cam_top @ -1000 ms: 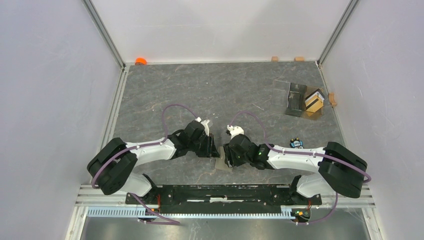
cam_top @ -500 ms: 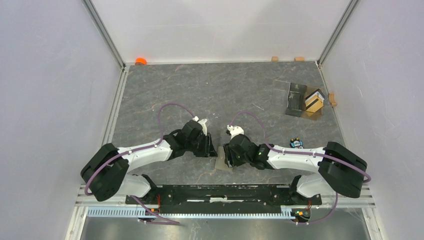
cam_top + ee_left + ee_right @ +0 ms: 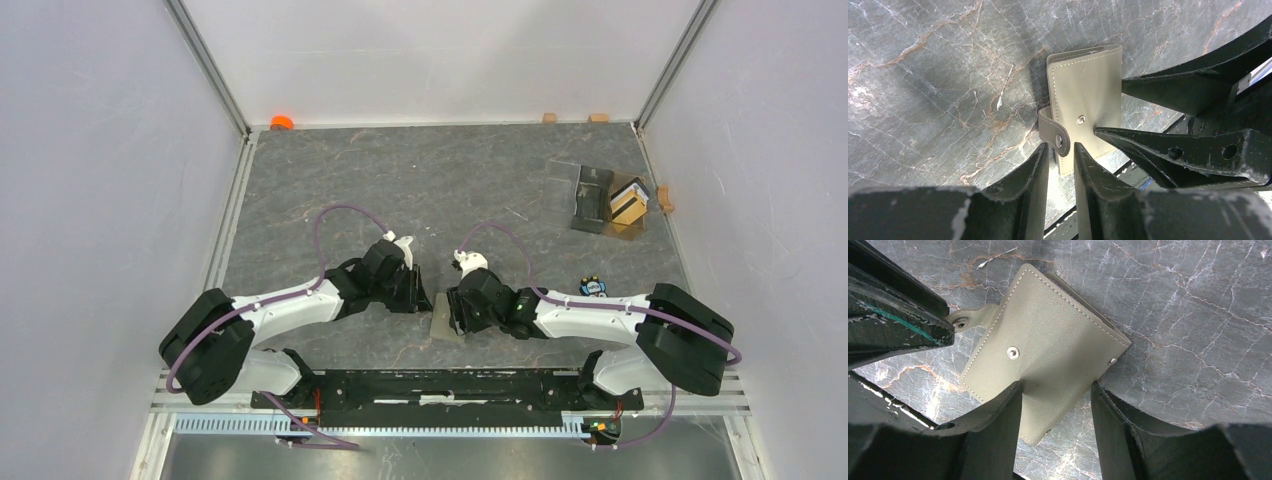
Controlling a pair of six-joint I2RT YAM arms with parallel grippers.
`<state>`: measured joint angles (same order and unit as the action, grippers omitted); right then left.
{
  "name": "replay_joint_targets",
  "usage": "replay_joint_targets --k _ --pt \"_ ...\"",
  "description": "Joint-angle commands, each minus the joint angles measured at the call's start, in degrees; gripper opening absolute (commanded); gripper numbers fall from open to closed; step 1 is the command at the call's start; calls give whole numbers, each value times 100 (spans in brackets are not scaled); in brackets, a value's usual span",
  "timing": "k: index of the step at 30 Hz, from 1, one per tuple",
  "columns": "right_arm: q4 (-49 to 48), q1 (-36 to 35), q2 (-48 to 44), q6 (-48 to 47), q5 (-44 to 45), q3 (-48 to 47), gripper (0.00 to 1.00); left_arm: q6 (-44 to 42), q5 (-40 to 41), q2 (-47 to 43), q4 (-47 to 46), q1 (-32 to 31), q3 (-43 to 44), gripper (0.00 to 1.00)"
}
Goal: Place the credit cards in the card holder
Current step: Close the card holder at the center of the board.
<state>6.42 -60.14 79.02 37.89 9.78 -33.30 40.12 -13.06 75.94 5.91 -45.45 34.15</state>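
The card holder (image 3: pixel 1087 85), a shut olive-khaki wallet, lies on the table at the near middle (image 3: pixel 443 330). Its tab flap (image 3: pixel 1057 136) with a snap curls up between the tips of my left gripper (image 3: pixel 1061 146), whose jaws stand narrowly open around it. My right gripper (image 3: pixel 1055 390) is open over the wallet (image 3: pixel 1048 335). One of its fingertips (image 3: pixel 1015 390) presses on the wallet's face, the other rests at its edge. The credit cards (image 3: pixel 630 208), tan-orange, stand in a clear box at the far right, away from both grippers (image 3: pixel 420 295) (image 3: pixel 452 316).
The clear plastic box (image 3: pixel 595 198) with a dark compartment sits at the back right. A small dark round object (image 3: pixel 592 287) lies beside the right arm. An orange item (image 3: pixel 281 122) and small tan blocks (image 3: pixel 549 117) line the far edge. Walls enclose three sides.
My left arm has shifted a little to the left and its jaws have narrowed around the tab flap. The right gripper and the wallet have stayed put.
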Motion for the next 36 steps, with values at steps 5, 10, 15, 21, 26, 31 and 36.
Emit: replay_joint_targets --k 5,10,15,21,26,31,36 --pt "290 -33 201 -46 150 82 56 -223 113 -41 -164 -16 257 30" --pt "295 -33 203 -45 148 95 56 -196 84 -13 -246 -16 254 23" --pt "289 -33 218 -45 135 95 56 -195 47 -21 -271 -16 230 19" --pt "281 -31 210 -43 123 120 56 -152 52 9 -267 -16 182 20" --pt "273 -37 213 -25 114 131 56 -159 49 55 -262 -16 202 23" --pt "264 -39 193 -20 117 139 56 -171 58 67 -234 -16 199 23" --pt "255 -33 185 -13 119 156 56 -164 58 69 -231 -16 186 17"
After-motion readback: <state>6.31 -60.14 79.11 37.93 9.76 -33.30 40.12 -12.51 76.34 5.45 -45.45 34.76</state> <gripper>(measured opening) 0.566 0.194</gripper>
